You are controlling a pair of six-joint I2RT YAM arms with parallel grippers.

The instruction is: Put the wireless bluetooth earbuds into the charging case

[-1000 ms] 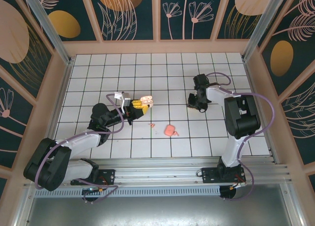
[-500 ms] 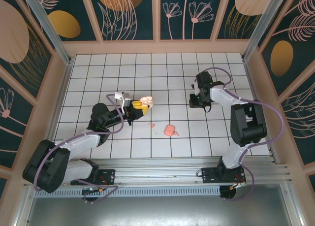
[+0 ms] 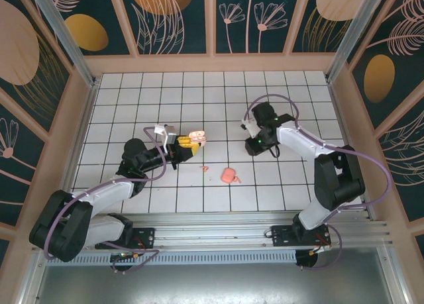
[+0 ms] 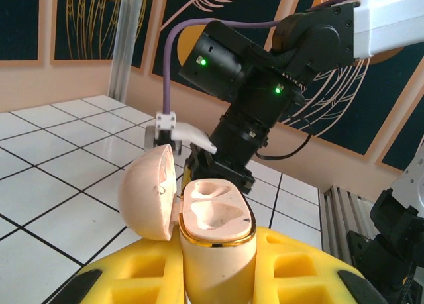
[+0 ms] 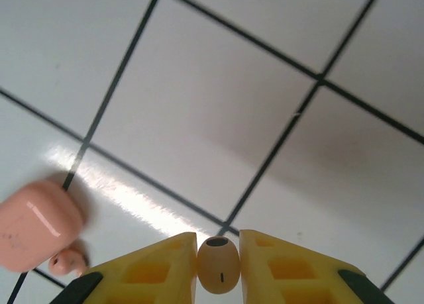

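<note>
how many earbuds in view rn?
2. One earbud is pinched in the right claw. What looks like the second earbud lies beside the pink pod. Wells of the open case look empty, so none seems hidden there.

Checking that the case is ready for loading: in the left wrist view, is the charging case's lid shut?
No, the charging case has its lid swung open to the left, and both wells in its base show empty.
</note>
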